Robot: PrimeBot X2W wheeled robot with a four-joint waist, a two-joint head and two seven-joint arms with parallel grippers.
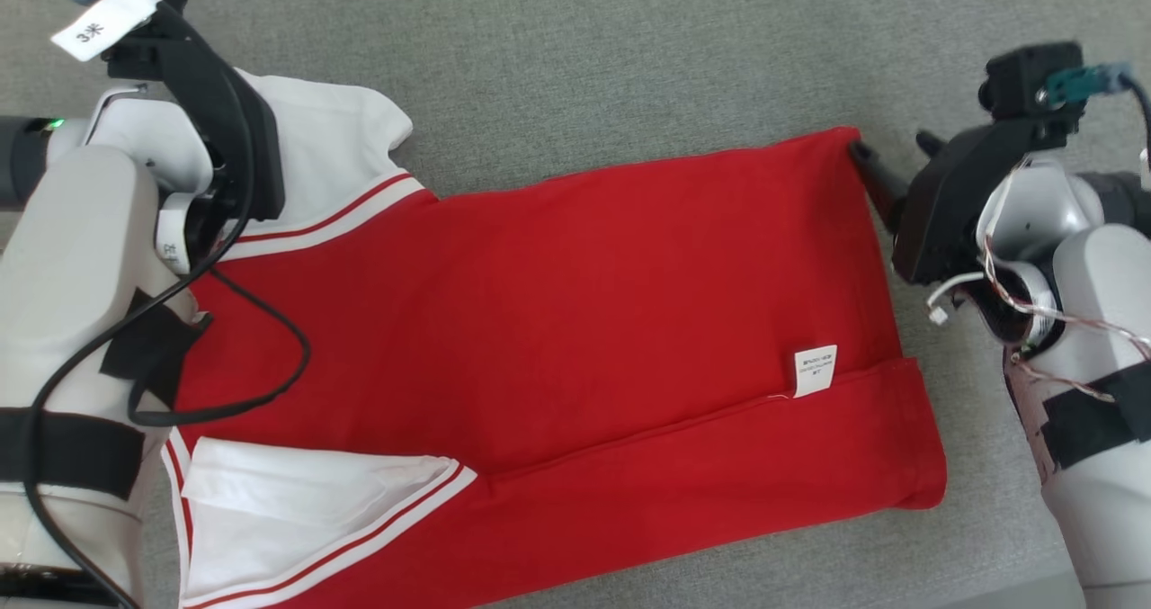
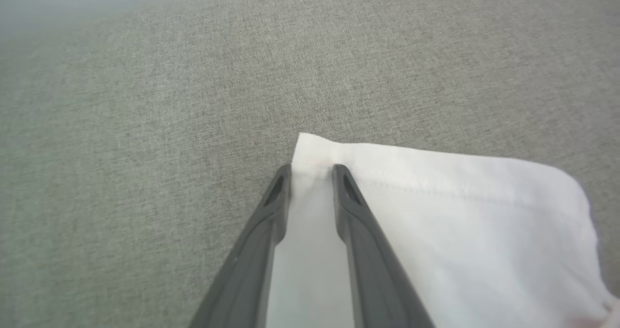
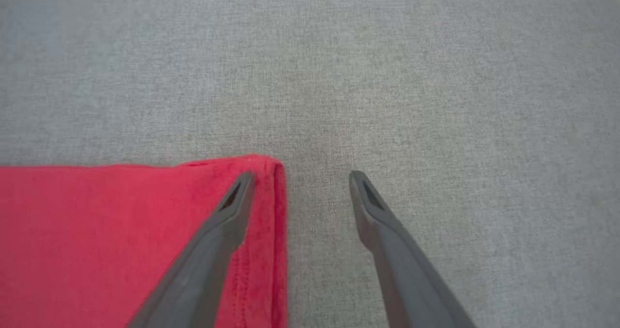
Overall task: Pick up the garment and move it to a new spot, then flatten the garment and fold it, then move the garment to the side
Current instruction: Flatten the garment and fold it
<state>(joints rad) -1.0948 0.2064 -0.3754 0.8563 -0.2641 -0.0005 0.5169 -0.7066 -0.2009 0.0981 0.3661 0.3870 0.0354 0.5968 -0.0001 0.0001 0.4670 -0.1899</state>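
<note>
Garment (image 1: 584,321) looks soft, limp; we'd pinch corners: left gripper (image 2: 312,170) straddles sleeve (image 2: 460,211), grip we cannot tell; right gripper (image 3: 301,180) gapes at hem (image 3: 278,221).

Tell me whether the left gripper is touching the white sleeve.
Touching. The left wrist view shows the left gripper straddling the hemmed corner of the white sleeve, with fabric lying flat between and under the fingertips.

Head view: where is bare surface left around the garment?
Free: the wide grey surface above the garment, between both arms; a narrower strip under its lower right hem. Crowded: the left, where the left arm overlaps the sleeves, and the upper right corner at the right gripper.
</note>
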